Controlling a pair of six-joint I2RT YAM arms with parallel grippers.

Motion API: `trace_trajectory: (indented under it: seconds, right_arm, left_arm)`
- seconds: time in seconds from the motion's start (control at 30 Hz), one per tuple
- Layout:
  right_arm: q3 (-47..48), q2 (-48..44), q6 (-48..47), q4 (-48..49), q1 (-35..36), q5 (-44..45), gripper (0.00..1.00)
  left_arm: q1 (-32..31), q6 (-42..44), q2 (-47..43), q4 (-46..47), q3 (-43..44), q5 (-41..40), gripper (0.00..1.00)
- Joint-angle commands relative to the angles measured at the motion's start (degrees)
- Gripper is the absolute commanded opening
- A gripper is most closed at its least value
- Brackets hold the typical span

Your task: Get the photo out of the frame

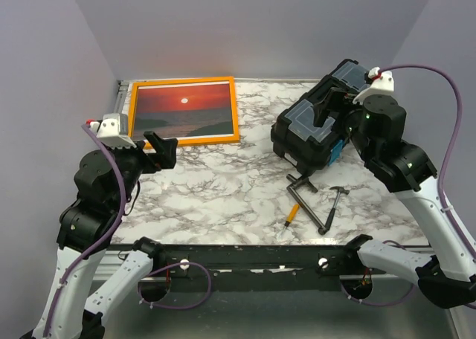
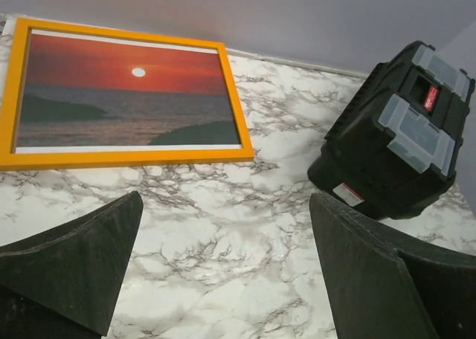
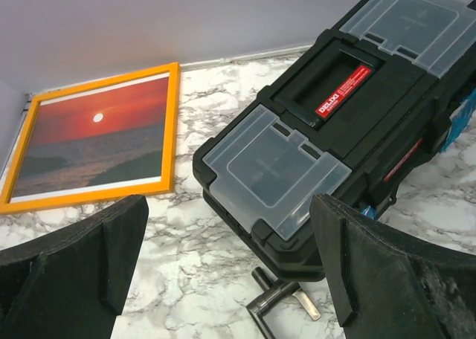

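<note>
Left gripper [image 1: 161, 149], jaws spread and empty, hovers by the worktop's left edge. The frame [image 1: 235, 110] lies flat just beyond it in the far-left corner, long side along the far edge, with the photo [image 1: 182, 105] inside. The right gripper [image 3: 229, 205], also spread, hangs farther off over the black toolbox [image 3: 327, 138], whose red label [image 3: 343, 90] I can't read.

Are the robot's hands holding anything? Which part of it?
Nothing. The left gripper and right gripper are both open and empty; the photo sits in the frame, untouched.
</note>
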Motion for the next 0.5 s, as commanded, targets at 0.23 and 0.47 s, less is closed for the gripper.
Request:
trace_trajectory:
  seconds: [0.23,0.47]
  right_arm:
    - [-4.9,-0.6,1.9,3.6,-0.2,-9.4,1.00]
    - [-5.3,-0.7,2.1,2.0,-0.2,-12.8,1.00]
  left_arm:
    - [0.2,-13.6,0.3,7.0,-12.9,3.4,0.99]
    - [3.3,-27.0,10.2,0.3,-14.2,0.7,0.99]
